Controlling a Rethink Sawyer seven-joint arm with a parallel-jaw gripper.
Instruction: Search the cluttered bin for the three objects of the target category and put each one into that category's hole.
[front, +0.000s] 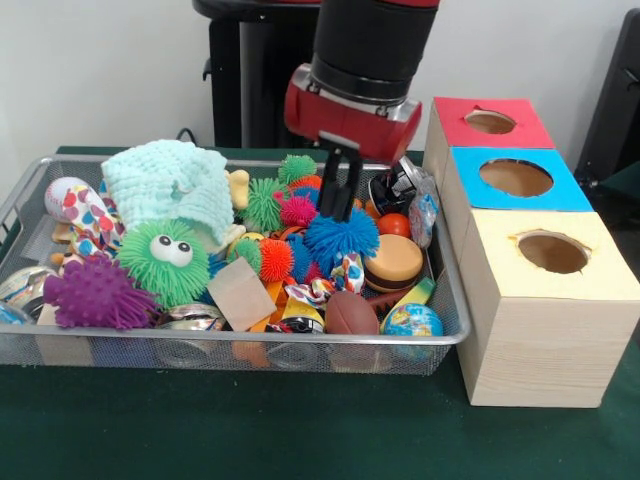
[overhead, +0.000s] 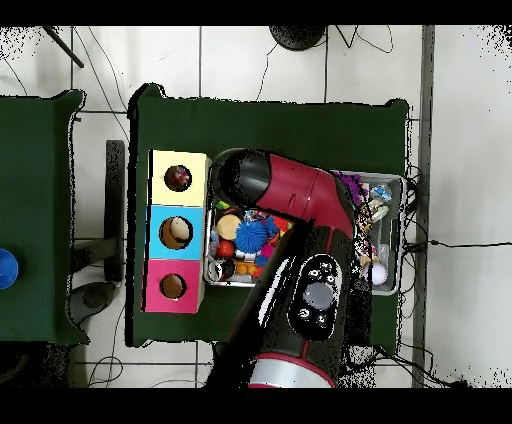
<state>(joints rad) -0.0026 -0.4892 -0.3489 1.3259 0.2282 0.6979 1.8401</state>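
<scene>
Wire mesh forms the bin (front: 40, 185), a shallow silver basket heaped with toys on dark green cloth. We see the gripper (front: 337, 212) hanging over the pile's right part, its two thin black fingers set narrowly, tips just above a blue spiky rubber ball (front: 342, 236); we cannot tell whether they touch it. Around it lie more bristly balls: a green one with googly eyes (front: 165, 260), a purple one (front: 97, 293), an orange one (front: 276, 259). A knitted mint cloth (front: 170, 180) drapes the left heap. A smooth brown football (front: 351, 313) and a plastic burger (front: 393, 263) sit nearer the front. Beside the bin stands a wooden box (front: 545, 350) with round holes in red (front: 489, 121), blue (front: 515, 177) and yellow (front: 552, 252) tops.
</scene>
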